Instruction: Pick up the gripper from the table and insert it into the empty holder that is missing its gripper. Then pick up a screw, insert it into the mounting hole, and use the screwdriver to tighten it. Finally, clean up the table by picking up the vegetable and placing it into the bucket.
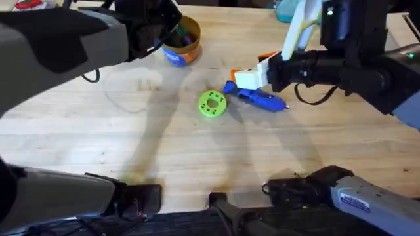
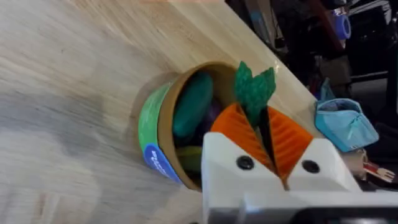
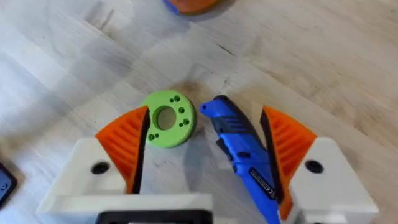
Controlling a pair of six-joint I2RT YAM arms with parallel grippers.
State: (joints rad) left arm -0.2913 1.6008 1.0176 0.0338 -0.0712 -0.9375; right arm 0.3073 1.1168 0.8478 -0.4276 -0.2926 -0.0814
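Now left tool (image 2: 268, 144) clamped on vegetable (image 2: 254, 90) over bucket (image 2: 163, 134); right tool (image 3: 205, 140) apart, straddling screwdriver (image 3: 239, 143).

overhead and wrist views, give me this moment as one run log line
left gripper: shut on vegetable over bucket | right gripper: open above screwdriver

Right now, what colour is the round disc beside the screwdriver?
Lime green disc, clearest in the right wrist view, next to the blue screwdriver.

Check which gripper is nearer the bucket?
Left. The left gripper hangs right over the bucket, pinching the vegetable; the right gripper is across the table, open around the screwdriver.
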